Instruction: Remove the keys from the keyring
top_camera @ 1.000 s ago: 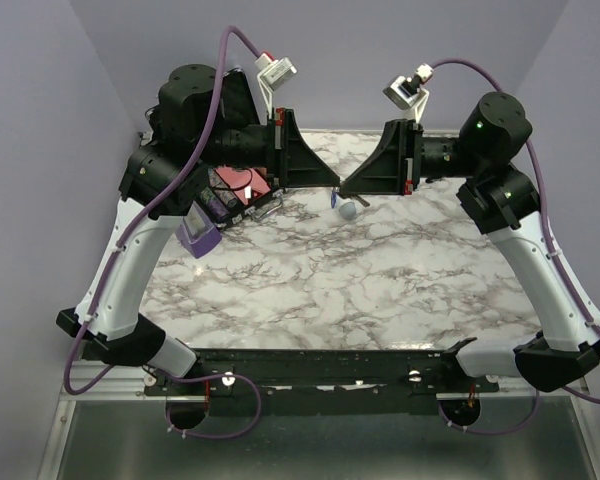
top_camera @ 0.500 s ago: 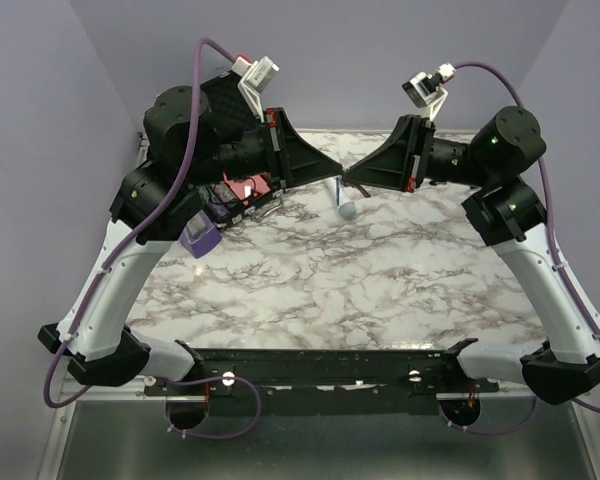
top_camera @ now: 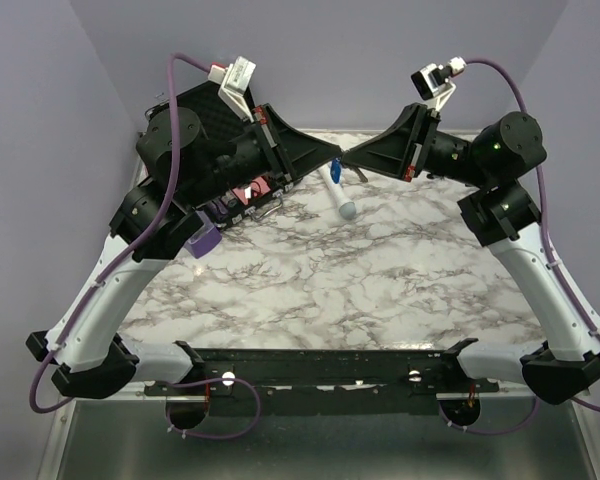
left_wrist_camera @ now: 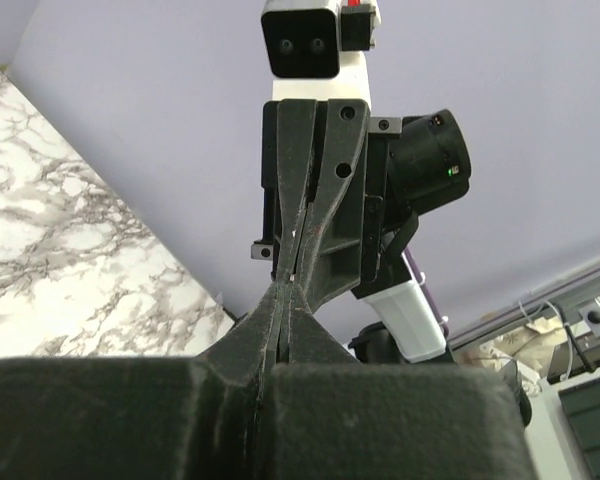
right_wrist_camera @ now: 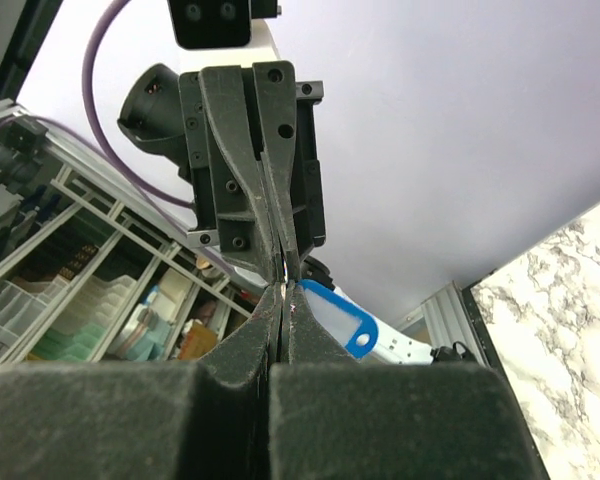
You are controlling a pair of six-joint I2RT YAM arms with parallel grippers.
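Note:
My left gripper [top_camera: 336, 160] and right gripper [top_camera: 346, 163] meet tip to tip, raised above the back middle of the marble table [top_camera: 380, 290]. Both are shut. The blue keyring [top_camera: 335, 171], a blue-rimmed oval tag with a white face, hangs right at the meeting point. In the right wrist view the keyring [right_wrist_camera: 342, 320] sticks out beside my right gripper [right_wrist_camera: 284, 292], with the left gripper's shut jaws just beyond. In the left wrist view my left gripper [left_wrist_camera: 288, 292] pinches a tiny silver glint, the key [left_wrist_camera: 294, 283]. The rest of the key is hidden between the fingertips.
A white wand [top_camera: 340, 196] with a grey-blue tip lies on the table under the grippers. A purple metronome [top_camera: 202, 240] and a pink-red item [top_camera: 248, 190] sit at the back left, partly under the left arm.
Both grippers have risen together and moved toward the back wall, still tip to tip. The blue keyring went up with them, and more of the wand below now shows.

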